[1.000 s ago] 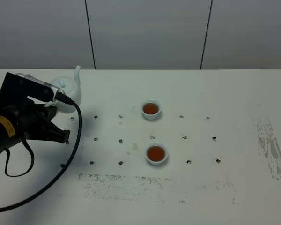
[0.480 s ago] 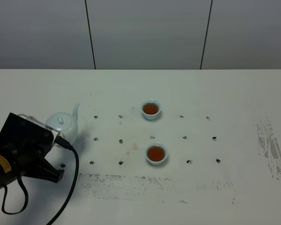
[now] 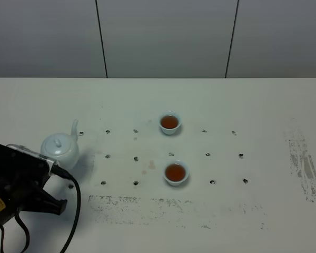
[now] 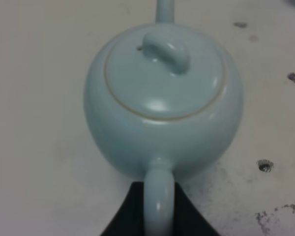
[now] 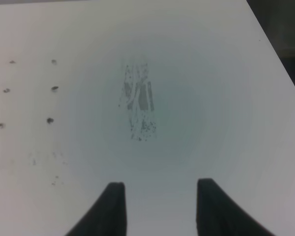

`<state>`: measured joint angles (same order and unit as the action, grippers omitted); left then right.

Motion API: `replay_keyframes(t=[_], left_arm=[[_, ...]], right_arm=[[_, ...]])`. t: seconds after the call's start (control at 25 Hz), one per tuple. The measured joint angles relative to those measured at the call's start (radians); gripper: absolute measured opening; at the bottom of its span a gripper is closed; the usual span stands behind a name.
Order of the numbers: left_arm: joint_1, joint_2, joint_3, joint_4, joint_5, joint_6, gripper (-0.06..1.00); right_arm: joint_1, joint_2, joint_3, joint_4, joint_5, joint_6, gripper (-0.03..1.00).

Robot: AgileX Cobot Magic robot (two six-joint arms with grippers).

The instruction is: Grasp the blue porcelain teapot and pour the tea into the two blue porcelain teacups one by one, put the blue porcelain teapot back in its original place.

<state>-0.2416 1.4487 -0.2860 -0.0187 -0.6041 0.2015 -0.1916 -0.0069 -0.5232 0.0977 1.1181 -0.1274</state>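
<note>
A: Left tool [image 4: 158, 216] is clamped on the loop handle of the round pale celadon-blue glazed teapot [image 4: 163, 103]; in the left wrist view we see dark fingers hugging both sides of the handle. Right tool [image 5: 159, 209] is spread open, holding nothing, hanging over scuffed white bench [image 5: 187, 98].

B: Where do we put the pot?

A: Near-left part of the white bench [image 3: 253, 105], upright, well apart from the two small pale-blue handleless teacups [image 3: 169, 124]. Far cup and near cup [image 3: 176, 173] both hold brown tea, so we judge pouring done and the pot is being put back.

B: Touching the bench?

A: We cannot tell from these views whether the base is down or just above it.

B: Risks?

A: If we release while it hangs, it drops and could chip or rock over. The grip is only on a thin slick handle, so the pot could swing and tip forward, and leftover tea would dribble from the spout. The lid only sits there, so a hard tilt could shed it. Pulling back with the fingers not fully clear could drag the pot.

B: Looks?

A: Glossy, smooth, squat round body, lid with a curved knob and a thin brownish seam line, narrow spout pointing away from the tool.
</note>
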Motion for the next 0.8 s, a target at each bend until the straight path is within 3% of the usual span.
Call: replay_keyframes(t=[0.32,0.56,0.8], left_arm=[[0.000,0.056,0.004,-0.074,-0.008,-0.053,0.11],[-0.023,0.145,0.006,-0.021,-0.040,-0.059,0.11],[-0.049,0.152,0.006,0.000,-0.083,-0.002,0.11]], right_arm=[[0.000,0.000,0.000,0.000,0.000,0.000,0.35],[0.000,0.000,0.000,0.000,0.000,0.000,0.35],[0.000,0.000,0.000,0.000,0.000,0.000,0.35]])
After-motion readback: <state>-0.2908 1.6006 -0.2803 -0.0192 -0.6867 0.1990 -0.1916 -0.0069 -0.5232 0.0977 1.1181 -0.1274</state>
